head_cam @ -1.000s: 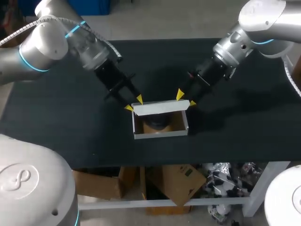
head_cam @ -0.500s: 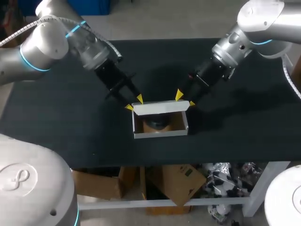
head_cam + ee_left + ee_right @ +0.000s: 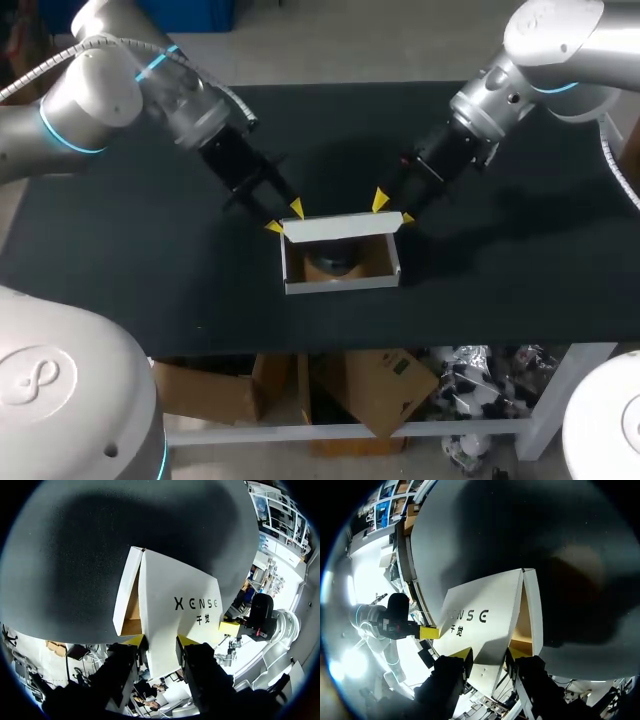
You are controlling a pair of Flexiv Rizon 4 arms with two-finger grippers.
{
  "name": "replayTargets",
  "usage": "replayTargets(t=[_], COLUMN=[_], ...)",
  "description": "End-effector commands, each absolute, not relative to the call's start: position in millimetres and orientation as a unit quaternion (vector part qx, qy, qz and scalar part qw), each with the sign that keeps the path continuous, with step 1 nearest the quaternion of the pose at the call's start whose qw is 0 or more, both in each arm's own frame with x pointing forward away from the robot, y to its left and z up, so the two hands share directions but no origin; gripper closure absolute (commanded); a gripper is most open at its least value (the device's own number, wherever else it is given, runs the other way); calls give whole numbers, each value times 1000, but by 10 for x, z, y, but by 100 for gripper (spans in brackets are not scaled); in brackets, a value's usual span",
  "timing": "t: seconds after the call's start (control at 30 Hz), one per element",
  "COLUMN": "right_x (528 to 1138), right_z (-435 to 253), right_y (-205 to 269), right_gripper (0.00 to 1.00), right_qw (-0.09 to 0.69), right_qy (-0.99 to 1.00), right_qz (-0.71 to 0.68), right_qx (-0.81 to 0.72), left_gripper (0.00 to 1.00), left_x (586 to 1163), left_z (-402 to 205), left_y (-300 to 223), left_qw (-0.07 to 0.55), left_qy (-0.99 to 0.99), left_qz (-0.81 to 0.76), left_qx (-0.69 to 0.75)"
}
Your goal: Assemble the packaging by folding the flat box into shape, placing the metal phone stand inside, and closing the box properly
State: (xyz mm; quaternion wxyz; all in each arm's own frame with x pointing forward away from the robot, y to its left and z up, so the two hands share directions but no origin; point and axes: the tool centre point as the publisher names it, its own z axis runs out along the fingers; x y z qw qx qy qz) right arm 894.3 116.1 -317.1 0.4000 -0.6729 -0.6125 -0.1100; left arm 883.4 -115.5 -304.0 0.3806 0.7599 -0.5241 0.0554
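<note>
My left fingers [image 3: 297, 209] pinch the lid [image 3: 343, 227] at the box's [image 3: 340, 284] ten o'clock corner, and my right fingers [image 3: 380, 201] pinch it at two o'clock. The box sits mid-table [image 3: 120, 250], open, with the stand [image 3: 330, 262] inside.

Left wrist: both my tips clamp the lid [image 3: 170, 615], and a right fingertip [image 3: 229, 628] shows at its far end.

Right wrist: my tips squeeze the lid [image 3: 485, 615], with a left fingertip [image 3: 428, 632] beyond.
</note>
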Motion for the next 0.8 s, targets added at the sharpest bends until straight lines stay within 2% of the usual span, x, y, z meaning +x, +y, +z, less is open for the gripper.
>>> replayTargets(t=[0.03,0.8], right_x=[8954,8924], right_z=[-3168,-3202], right_y=[1228,1215], right_gripper=[55,53], right_qw=[401,400], right_qy=[-613,-610], right_qz=[-107,-105], right_qx=[-672,-676], left_gripper=[61,62], left_x=[8847,8811], left_z=[-3065,-3123], left_y=[-1218,-1243], left_qw=[385,388], left_qy=[-524,-525], left_qz=[57,61], left_qx=[757,755])
